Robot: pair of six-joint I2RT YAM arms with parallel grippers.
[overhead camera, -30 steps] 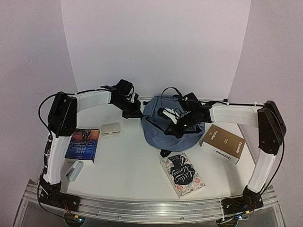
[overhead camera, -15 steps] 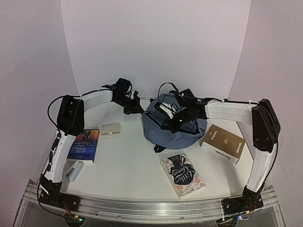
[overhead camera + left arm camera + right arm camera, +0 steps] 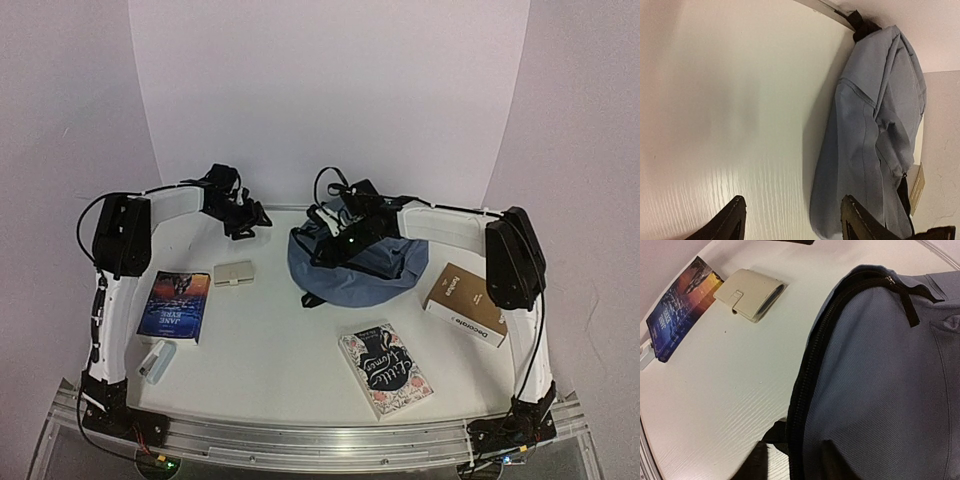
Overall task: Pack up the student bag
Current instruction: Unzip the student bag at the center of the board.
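The student bag [image 3: 355, 268], slate-blue with black straps, lies slumped at the back middle of the table. My left gripper [image 3: 250, 222] is open a short way left of the bag and touches nothing. In the left wrist view its fingertips [image 3: 735, 220] stand wide apart over bare table, with the bag [image 3: 875, 140] off to the right. My right gripper [image 3: 335, 240] sits on the bag's upper left part. The right wrist view shows its blurred fingers [image 3: 757, 462] apart, straddling the bag's black zipper edge [image 3: 807, 375], which runs loosely between them.
A blue Jane Eyre book [image 3: 175, 305], a beige wallet [image 3: 234, 273] and a small white object [image 3: 157, 358] lie on the left. A floral book [image 3: 385, 370] lies front centre. At the right is a brown box [image 3: 467, 303]. The curved white backdrop stands close behind the bag.
Both grippers were shut at the bag and have opened. The left gripper has drawn back to the left, off the bag. The bag and the right gripper have shifted left.
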